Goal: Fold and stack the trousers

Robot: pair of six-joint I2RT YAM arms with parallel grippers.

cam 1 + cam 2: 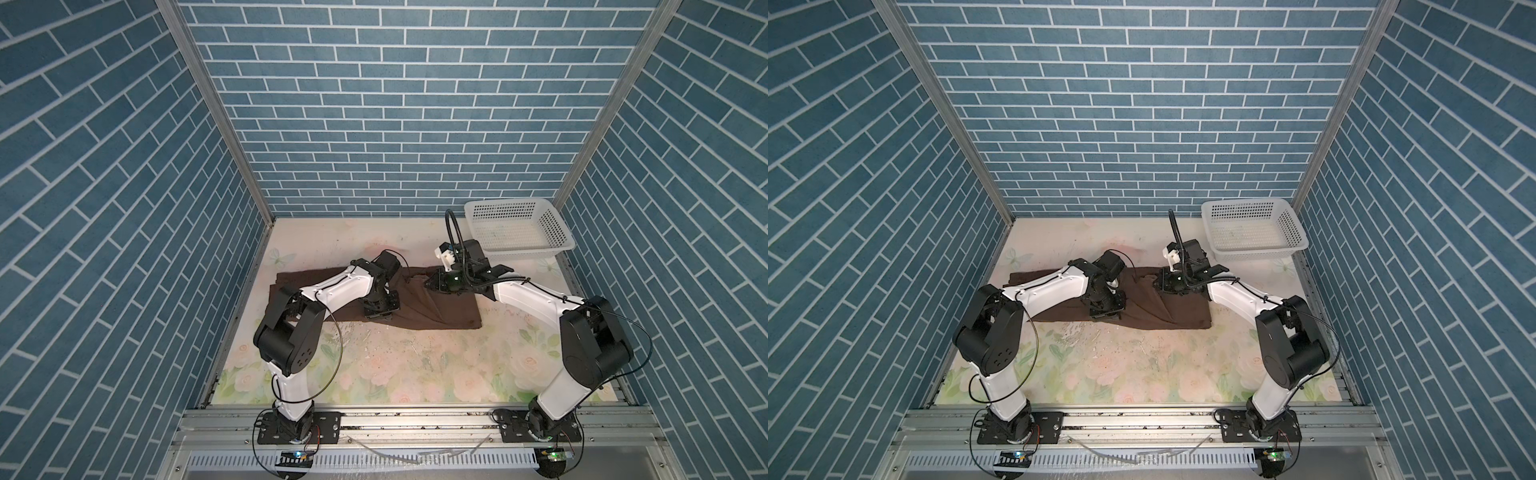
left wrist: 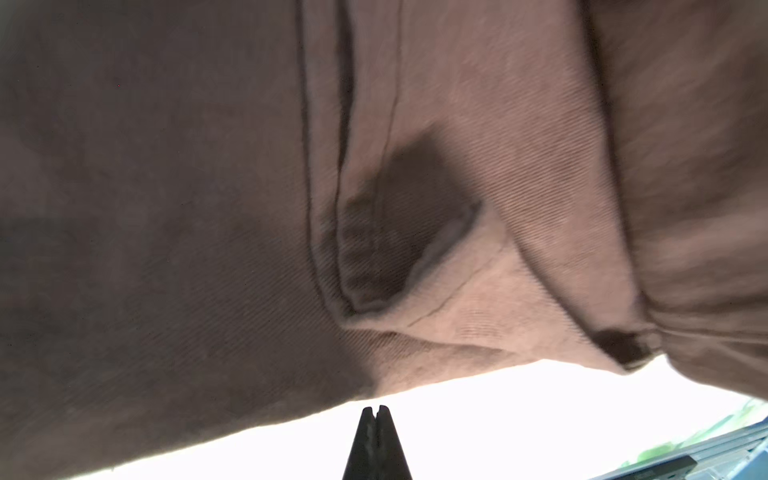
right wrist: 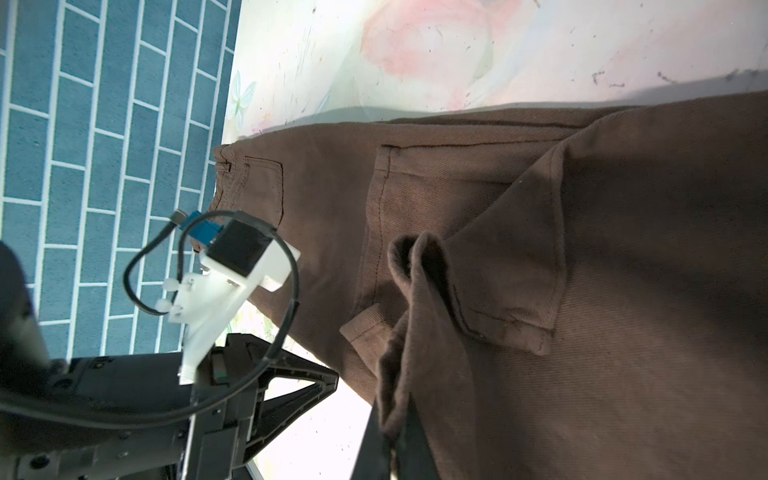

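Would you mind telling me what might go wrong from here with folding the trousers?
1. The right claw pinches only a narrow ridge of the trousers, so a pull may slip off or bunch the cloth further.
2. The left claw is shut and empty beside the fabric's edge, so that side seems unpinned and the whole pair may drag along.
3. A wide swing might also knock the basket nearby.

The trousers (image 3: pixel 623 353) are matt brown twill cloth, the basket (image 1: pixel 555 228) white perforated plastic, the table (image 1: pixel 415 361) smooth, scuffed.
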